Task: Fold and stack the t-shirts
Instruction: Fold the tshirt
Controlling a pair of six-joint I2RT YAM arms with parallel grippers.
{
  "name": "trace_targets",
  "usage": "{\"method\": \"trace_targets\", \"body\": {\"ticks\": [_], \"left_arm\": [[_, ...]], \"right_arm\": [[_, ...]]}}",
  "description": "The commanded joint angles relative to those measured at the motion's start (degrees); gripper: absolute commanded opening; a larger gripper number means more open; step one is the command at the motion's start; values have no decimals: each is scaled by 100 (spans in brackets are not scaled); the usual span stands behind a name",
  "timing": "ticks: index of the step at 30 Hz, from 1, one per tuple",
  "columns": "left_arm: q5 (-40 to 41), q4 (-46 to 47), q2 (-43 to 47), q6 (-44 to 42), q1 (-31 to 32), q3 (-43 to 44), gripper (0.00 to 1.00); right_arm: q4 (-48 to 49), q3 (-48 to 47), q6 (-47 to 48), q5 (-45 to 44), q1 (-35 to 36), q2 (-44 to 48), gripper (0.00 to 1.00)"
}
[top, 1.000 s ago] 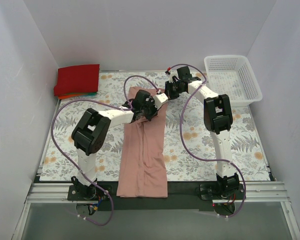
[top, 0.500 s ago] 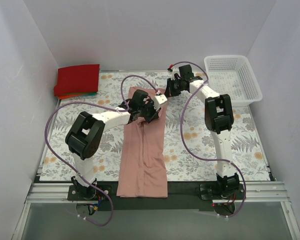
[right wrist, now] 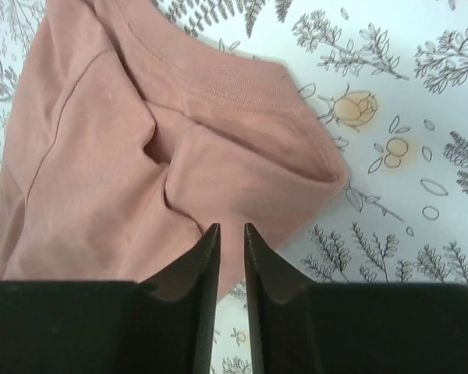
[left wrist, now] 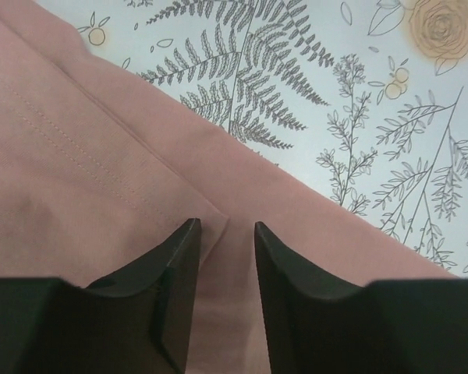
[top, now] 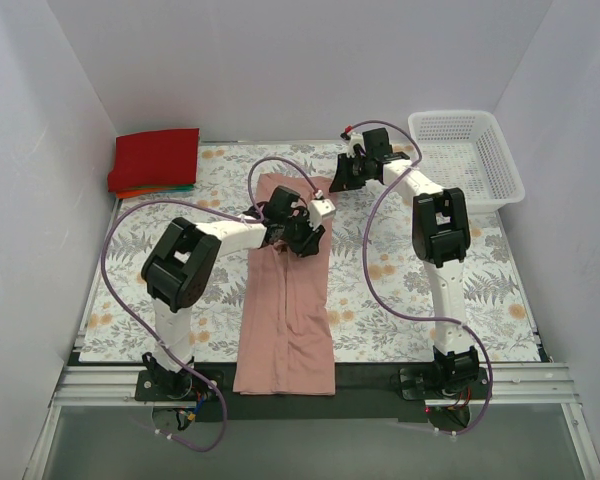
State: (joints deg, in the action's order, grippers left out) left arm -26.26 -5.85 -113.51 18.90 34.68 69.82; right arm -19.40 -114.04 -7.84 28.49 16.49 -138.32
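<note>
Midway across the bench [top: 410, 290], the pink t-shirt [top: 285, 310] ran near-to-far; left claw [left wrist: 226, 226] hovered narrow, empty, over its right edge, right claw [right wrist: 231, 227] barely parted, empty, by the far collar [right wrist: 218, 82].

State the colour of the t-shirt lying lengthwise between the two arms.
The t-shirt is dusty pink, with no print showing. The right wrist view shows it best.

left tool [left wrist: 227, 227]: fingers apart | right tool [right wrist: 232, 228]: narrow gap

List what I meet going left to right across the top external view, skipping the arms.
Stack of folded t-shirts, red on top → pink t-shirt laid out lengthwise → white basket.
</note>
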Motion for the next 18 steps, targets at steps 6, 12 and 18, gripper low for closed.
{"method": "trace_targets", "body": {"ticks": [6,12,18], "left_arm": [[-967,-767,1410,685,-408,330,41],[-1101,-1532,2000,1064,-1551,85,43],[-1030,-1683,1798,1441,-2088,-162,41]], "right_arm": [[-265,601,624,463,21,1403,36],[-907,1454,1222,833,223,2177,34],[-1233,2034,1513,877,679,2345,19]]}}
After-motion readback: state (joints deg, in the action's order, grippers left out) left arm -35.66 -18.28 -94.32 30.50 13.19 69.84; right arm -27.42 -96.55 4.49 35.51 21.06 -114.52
